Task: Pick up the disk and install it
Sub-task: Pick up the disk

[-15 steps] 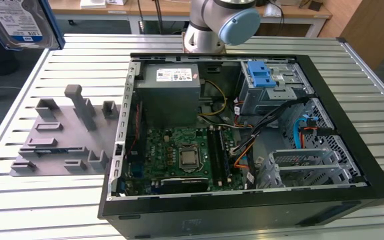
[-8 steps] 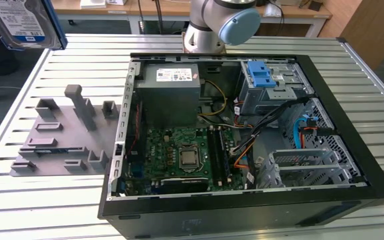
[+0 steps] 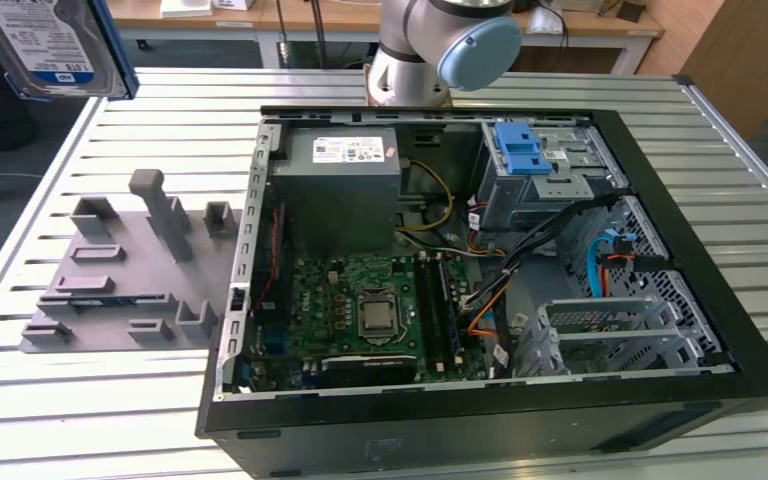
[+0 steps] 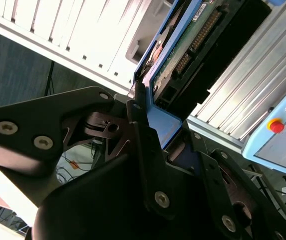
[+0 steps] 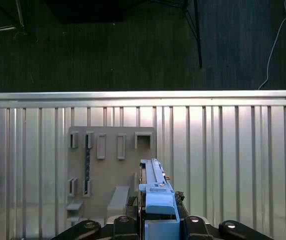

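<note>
While the black linkage-fingered tool (image 4: 160,125) is closed on the disk, its jaws press from both sides on the blue plastic carrier bracket at one end. This grip shows in both wrist views.

- Tool (image 5: 157,212): shut on the bracket, with the drive standing out past the fingertips.
- Disk (image 4: 192,45), a flat silver hard drive in a blue bracket: its circuit-board side and connector row face the second wrist view. It is seen edge-on in the first wrist view (image 5: 155,185).
- Exterior view: the disk (image 3: 51,45), blue-and-white label showing, sits at the exterior view's upper left. It hangs clear of the slatted aluminium worktop (image 3: 91,420), touching nothing else.
- Grey plastic fixture plate with upright slots (image 5: 110,170): it lies flat on the worktop beyond the held disk, apart from it. In the exterior view (image 3: 117,270) it is just beside the case, on the exterior view's left.
- Open black computer case (image 3: 491,440): it lies on its side on the worktop. Inside are a green motherboard (image 3: 371,300), a large grey box with a white sticker (image 3: 344,175), and a silver metal cage with a blue plastic latch (image 3: 538,160).
</note>
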Controlling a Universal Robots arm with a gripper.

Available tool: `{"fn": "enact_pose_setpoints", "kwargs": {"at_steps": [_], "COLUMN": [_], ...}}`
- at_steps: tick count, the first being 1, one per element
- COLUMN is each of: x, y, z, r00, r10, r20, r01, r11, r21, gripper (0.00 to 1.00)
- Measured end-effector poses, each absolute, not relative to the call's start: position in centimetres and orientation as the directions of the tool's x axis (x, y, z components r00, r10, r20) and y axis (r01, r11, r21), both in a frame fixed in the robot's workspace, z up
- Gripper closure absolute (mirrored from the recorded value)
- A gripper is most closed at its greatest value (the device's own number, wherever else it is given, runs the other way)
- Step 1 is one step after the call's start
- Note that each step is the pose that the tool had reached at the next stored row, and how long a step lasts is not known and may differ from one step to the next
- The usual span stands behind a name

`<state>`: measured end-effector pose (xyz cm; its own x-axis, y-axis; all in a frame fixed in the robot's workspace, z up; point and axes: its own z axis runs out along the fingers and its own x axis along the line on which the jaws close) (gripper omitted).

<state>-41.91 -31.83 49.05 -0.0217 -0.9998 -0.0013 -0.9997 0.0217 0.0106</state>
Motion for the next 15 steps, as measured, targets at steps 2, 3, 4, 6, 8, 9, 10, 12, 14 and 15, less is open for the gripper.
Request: {"fn": "enact_pose_setpoints", "kwargs": {"at_steps": [2, 3, 4, 6, 8, 9, 10, 12, 14, 15], "x": [-41.87, -41.83, -41.81, -41.81, -41.80, -41.70, -41.69, -41.68, -41.68, -41.62], "y": [-31.83, -31.83, -31.83, -31.83, -31.83, -31.83, -31.83, -31.83, -31.83, -31.83], "z": [49.05, 49.06, 49.05, 49.06, 49.05, 49.06, 49.05, 49.06, 49.06, 49.06], "r00": [-0.022, -0.022, -0.022, -0.022, -0.022, -0.022, -0.022, -0.022, -0.022, -0.022], "r10": [-1.000, -1.000, -1.000, -1.000, -1.000, -1.000, -1.000, -1.000, -1.000, -1.000], "r20": [-0.001, -0.001, -0.001, -0.001, -0.001, -0.001, -0.001, -0.001, -0.001, -0.001], "r01": [-1.000, -1.000, -1.000, -1.000, -1.000, -1.000, -1.000, -1.000, -1.000, -1.000], "r11": [0.022, 0.022, 0.022, 0.022, 0.022, 0.022, 0.022, 0.022, 0.022, 0.022], "r21": [0.011, 0.011, 0.011, 0.011, 0.011, 0.011, 0.011, 0.011, 0.011, 0.011], "gripper": [0.64, 0.64, 0.64, 0.64, 0.64, 0.64, 0.64, 0.64, 0.64, 0.64]}}
